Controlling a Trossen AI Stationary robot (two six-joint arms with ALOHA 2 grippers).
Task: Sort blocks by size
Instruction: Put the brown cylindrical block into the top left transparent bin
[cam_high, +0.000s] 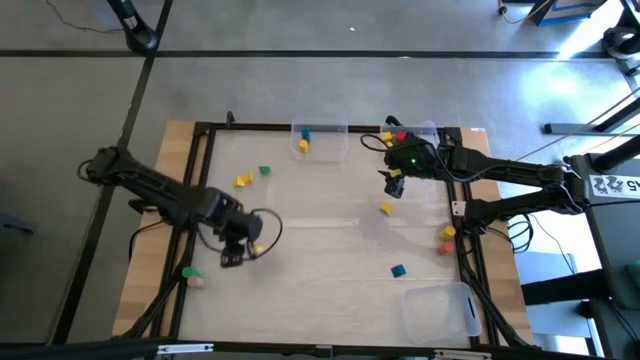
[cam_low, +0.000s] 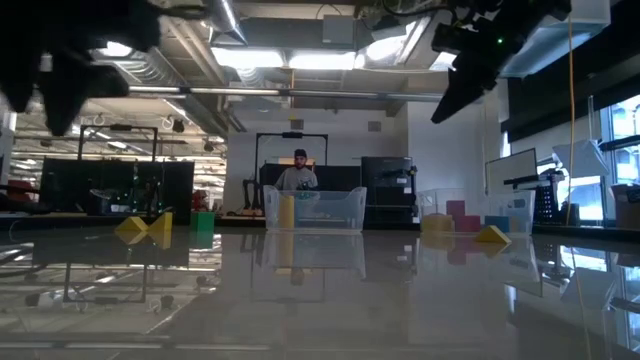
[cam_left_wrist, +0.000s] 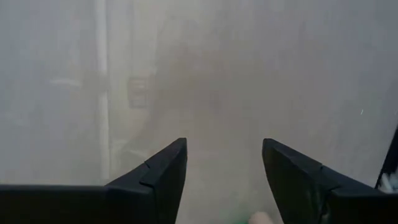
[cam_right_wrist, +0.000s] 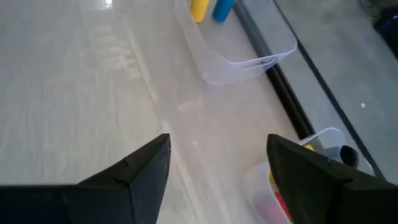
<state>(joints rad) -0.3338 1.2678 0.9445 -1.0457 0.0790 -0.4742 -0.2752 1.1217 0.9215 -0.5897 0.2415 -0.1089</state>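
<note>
1. The clear bin (cam_high: 437, 310) is lying at the near right corner of the table (cam_high: 320, 240), well apart from both grippers.
2. A green block (cam_high: 188, 271) and a tan block (cam_high: 196, 282) are sitting at the near left edge, just beside each other and near the left gripper (cam_high: 232, 256).
3. The left gripper is hovering over the near left area, its fingers (cam_left_wrist: 163, 177) standing apart with nothing between them.
4. A blue block (cam_high: 398, 270) is resting right of centre, with an orange block (cam_high: 447, 232) and a red block (cam_high: 444, 247) near the right edge.
5. A lone yellow block (cam_high: 386, 208) is lying just nearer than the right gripper (cam_high: 393, 180).
6. The right gripper is hanging above the far right area, its fingers (cam_right_wrist: 134, 177) spread apart and empty.
7. Two yellow blocks (cam_high: 242, 181) and a second green block (cam_high: 264, 171) are sitting left of centre, well apart from both grippers.
8. The far middle bin (cam_high: 319, 140) is holding a blue piece (cam_right_wrist: 222, 9) and a yellow piece (cam_right_wrist: 199, 10); a far right bin (cam_high: 430, 131) is holding red and yellow pieces.
</note>
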